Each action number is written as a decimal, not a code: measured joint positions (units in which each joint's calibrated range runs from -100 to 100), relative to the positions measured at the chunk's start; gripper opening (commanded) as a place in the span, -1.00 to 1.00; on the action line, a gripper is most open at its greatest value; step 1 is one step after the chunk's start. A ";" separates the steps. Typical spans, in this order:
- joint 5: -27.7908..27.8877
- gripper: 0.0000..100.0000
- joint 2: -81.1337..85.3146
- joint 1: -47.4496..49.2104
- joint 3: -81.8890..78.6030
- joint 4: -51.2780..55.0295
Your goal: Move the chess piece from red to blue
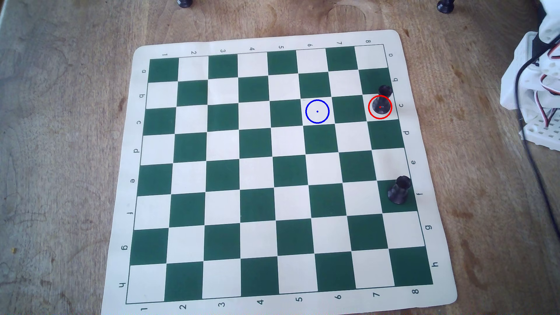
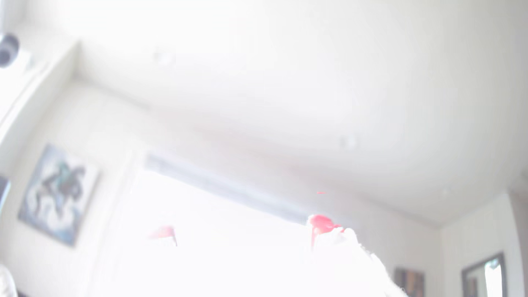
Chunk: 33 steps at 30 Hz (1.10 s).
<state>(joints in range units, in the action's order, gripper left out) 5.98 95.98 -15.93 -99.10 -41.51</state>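
In the overhead view the chess piece [image 1: 380, 104], a small black rook, stands upright inside the red circle [image 1: 369, 110] on the light square c8 at the mat's right side. The blue circle [image 1: 306, 115] lies empty on light square c6, two squares to the left. A second black rook [image 1: 399, 190] stands on dark square f8. The gripper itself does not show in the overhead view; only the white arm body [image 1: 533, 75] shows at the right edge. The washed-out wrist view points up at a ceiling; the gripper [image 2: 242, 228] shows as two red-tipped fingertips [image 2: 321, 223] set apart, holding nothing.
The green and cream chess mat [image 1: 424, 230] lies on a wooden table [image 1: 60, 151]. Two more dark pieces stand off the mat at the top edge [image 1: 185, 3] [image 1: 445, 6]. Black and red cables [image 1: 533, 169] trail beside the arm at the right.
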 measured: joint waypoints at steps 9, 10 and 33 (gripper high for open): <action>-4.44 -0.45 -0.59 -4.06 10.75 49.16; -4.84 -0.45 -0.84 -4.57 11.84 52.91; -8.16 -0.72 -33.93 2.21 48.98 120.56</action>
<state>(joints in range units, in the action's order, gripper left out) -2.17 62.04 -13.72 -50.11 79.04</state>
